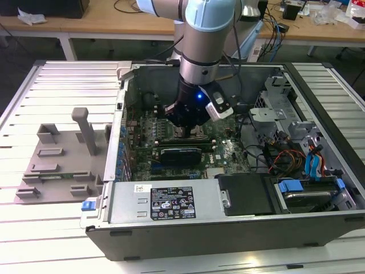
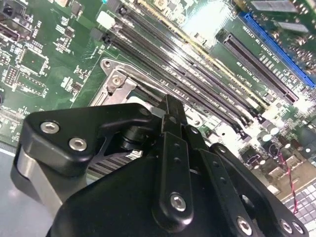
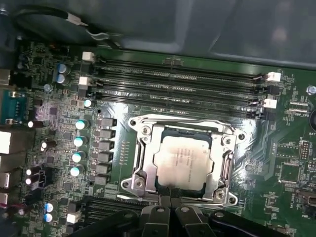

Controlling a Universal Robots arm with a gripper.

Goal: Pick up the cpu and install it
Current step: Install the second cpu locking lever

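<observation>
**CPU in socket, jaws closed at its edge**

The cpu (image 3: pixel 181 159) lies flat inside the socket (image 3: pixel 140 129), silver top up, dark rim showing on the sides that can be seen. It looks square to the frame, with no obvious tilt or lifted corner, though the edge nearest the arm is hidden by the fingertips.

In the first wrist view the gripper (image 3: pixel 170 203) sits at the socket's near edge, jaws together. The tips meet in a narrow point at or just over the chip's rim. Whether they pinch the rim or only stand above it cannot be told. In the second wrist view the same closed tips (image 2: pixel 170 109) reach down against the socket frame (image 2: pixel 114 79).

Beyond the socket run the memory slots (image 3: pixel 177 89); beside it stands a row of capacitors (image 3: pixel 79 143). In the exterior view the arm (image 1: pixel 199 57) reaches down into the open case (image 1: pixel 239 222), over the board.

Judgement on doing this step well:
- Keep the chip level; a tilted drop risks the contacts beneath.
- Confirm all four sides sit inside the frame before any release.
- No sideways drag across the socket.
- Any lift of the jaws should be straight up, clear of the frame.
</observation>
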